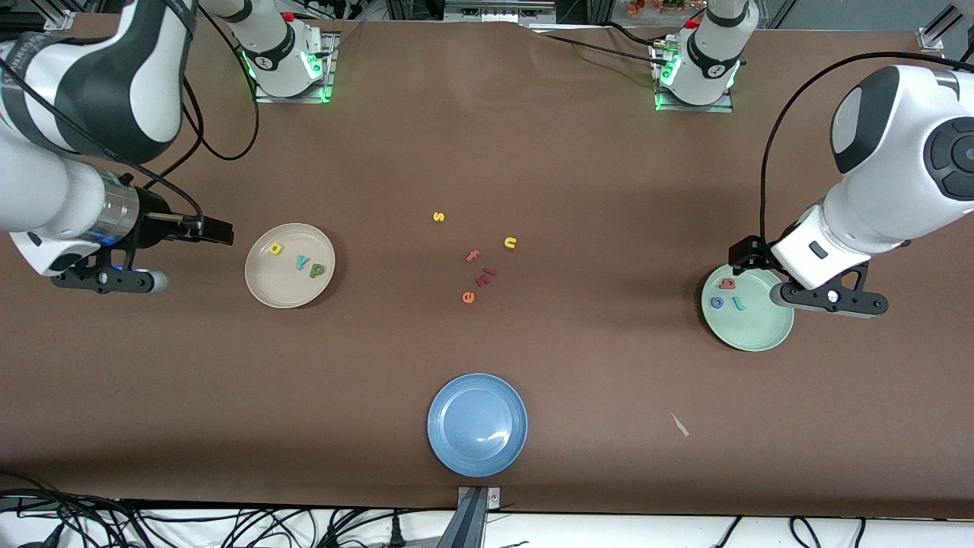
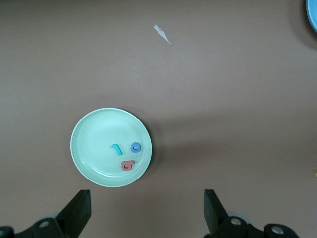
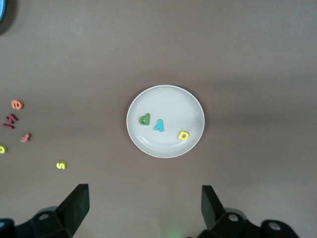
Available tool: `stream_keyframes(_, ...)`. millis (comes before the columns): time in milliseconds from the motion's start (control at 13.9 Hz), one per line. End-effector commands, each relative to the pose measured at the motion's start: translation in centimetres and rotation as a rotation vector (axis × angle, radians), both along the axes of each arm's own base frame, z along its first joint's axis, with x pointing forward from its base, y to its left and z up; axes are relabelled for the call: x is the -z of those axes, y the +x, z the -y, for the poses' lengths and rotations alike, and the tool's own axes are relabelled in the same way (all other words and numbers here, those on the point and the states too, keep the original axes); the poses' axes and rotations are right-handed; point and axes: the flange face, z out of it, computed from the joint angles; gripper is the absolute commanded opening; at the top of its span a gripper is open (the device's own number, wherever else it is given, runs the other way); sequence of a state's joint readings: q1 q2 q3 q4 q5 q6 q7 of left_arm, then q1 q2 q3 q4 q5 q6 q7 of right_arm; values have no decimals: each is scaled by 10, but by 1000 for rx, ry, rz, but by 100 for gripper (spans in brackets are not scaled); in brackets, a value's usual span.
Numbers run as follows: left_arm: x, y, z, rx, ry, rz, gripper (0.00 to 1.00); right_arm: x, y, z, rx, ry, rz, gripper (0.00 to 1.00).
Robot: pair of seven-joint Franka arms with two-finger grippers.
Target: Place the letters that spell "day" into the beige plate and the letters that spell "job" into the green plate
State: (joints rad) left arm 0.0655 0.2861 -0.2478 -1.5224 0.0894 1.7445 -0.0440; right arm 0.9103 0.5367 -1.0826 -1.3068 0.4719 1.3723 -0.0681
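The beige plate (image 1: 285, 294) (image 3: 168, 99) holds the yellow a (image 1: 275, 248), the teal y (image 1: 302, 262) and the green d (image 1: 316, 269). In the green plate (image 1: 753, 335) (image 2: 94, 144) lie the pinkish-red b (image 1: 728, 283) (image 2: 127, 165), the blue o (image 1: 716, 302) (image 2: 135, 147) and the teal j (image 1: 738, 304) (image 2: 117, 148). My left gripper (image 1: 829, 298) (image 2: 147, 203) hangs open and empty, high over the table at the green plate's rim. High beside the beige plate, toward the right arm's end, my right gripper (image 1: 106, 280) (image 3: 143, 198) is open and empty too.
Loose letters lie mid-table: a yellow s (image 1: 437, 217), a yellow u (image 1: 510, 243), a red f (image 1: 472, 256), an orange e (image 1: 468, 297) and small red pieces (image 1: 485, 278). A blue plate (image 1: 477, 424) sits near the front edge, and a white scrap (image 1: 679, 425) lies nearby.
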Motion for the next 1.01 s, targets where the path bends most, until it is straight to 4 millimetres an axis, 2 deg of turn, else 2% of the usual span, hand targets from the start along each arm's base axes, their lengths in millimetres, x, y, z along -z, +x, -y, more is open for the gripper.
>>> stream_keyframes(0,-3,-3,-12,13,-57,-22,100,-24,-3,10,-81,42,51,100)
stream_keyframes(72,-4,-2,-23,-6,-63,-22,100,-36,-4,23,-87,37,83,100)
stream_keyframes(216,-4,-5,-31,-11,-59,-49,100,-46,-7,41,-92,15,94,100)
stream_keyframes(360,-9,-3,-53,-44,-61,-39,100,-55,-12,54,-99,9,101,100)
stream_keyframes(432,-11,-3,-62,-41,-62,-35,100,-52,-16,68,-85,10,94,100)
stream_keyframes(576,-17,-5,-74,-37,-61,-36,100,-61,-28,82,-89,16,111,100)
stream_keyframes(720,-30,-9,-78,-46,-59,-18,100,-68,-49,87,-110,-2,162,100)
stream_keyframes(936,-44,-16,-72,-44,-66,3,100,-64,-75,89,-123,-21,231,100)
